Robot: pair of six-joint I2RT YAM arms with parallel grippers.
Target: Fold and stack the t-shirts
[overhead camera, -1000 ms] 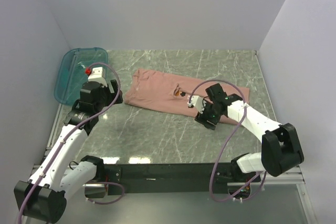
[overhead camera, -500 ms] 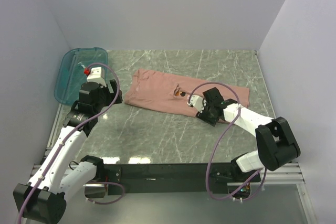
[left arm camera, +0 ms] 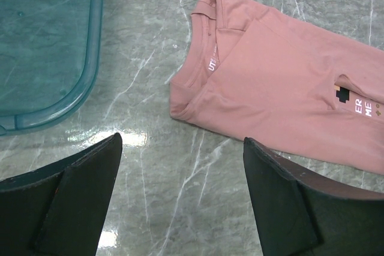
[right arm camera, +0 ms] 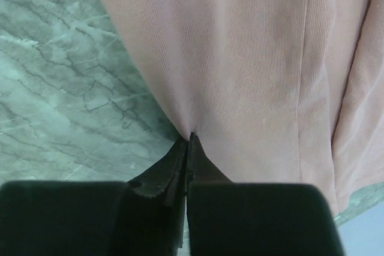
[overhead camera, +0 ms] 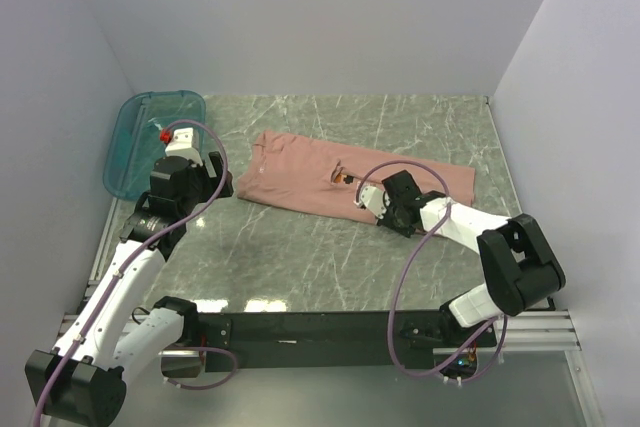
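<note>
A salmon-pink t-shirt (overhead camera: 310, 172) lies folded into a long band across the back of the marble table, collar to the left, with a small print near its middle. My right gripper (overhead camera: 385, 209) is low at the near hem, right of the print. In the right wrist view its jaws (right arm camera: 191, 142) are shut on the edge of the t-shirt (right arm camera: 240, 58), and the cloth puckers toward the tips. My left gripper (overhead camera: 208, 182) hovers left of the collar, open and empty. The left wrist view shows this gripper (left arm camera: 181, 142) over bare marble just short of the t-shirt (left arm camera: 276, 82).
A teal translucent bin (overhead camera: 140, 137) lies at the back left corner, close behind the left arm; its rim (left arm camera: 90, 58) shows in the left wrist view. White walls enclose the table on three sides. The right arm's cable loops over the shirt's right part.
The right gripper slid left and down to the shirt's near edge and closed on the cloth. The left arm has barely moved.
</note>
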